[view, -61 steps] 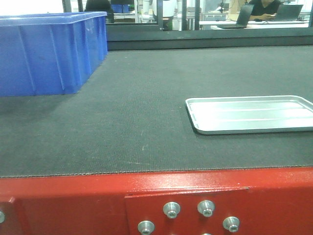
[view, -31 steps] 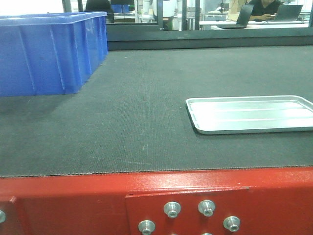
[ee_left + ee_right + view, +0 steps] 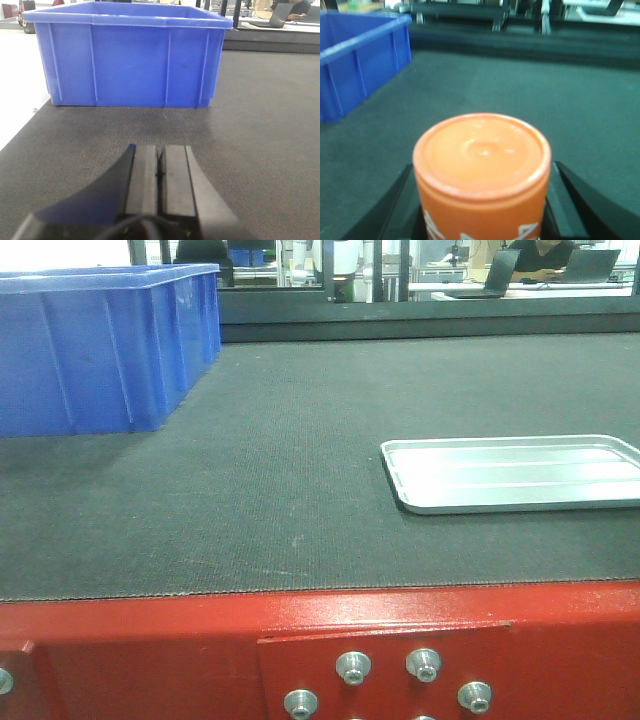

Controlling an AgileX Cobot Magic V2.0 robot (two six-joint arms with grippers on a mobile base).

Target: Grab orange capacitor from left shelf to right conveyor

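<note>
In the right wrist view, the orange capacitor stands upright between the two dark fingers of the right gripper. One finger presses its side at 9 o'clock and the other at 3 o'clock, so the pincer is pinching the can. Its rimmed flat top faces the camera, and bits of white print show low on its side. Behind it lies the right conveyor, a dark textured belt, with a blue plastic bin at 10 o'clock.

The left gripper has its pads pressed together with nothing between them. It sits low over the belt, with the bin at 12 o'clock.

From the front, a silver metal tray lies on the belt at 3 o'clock. The red frame edge and its silver bolts run along 6 o'clock.
</note>
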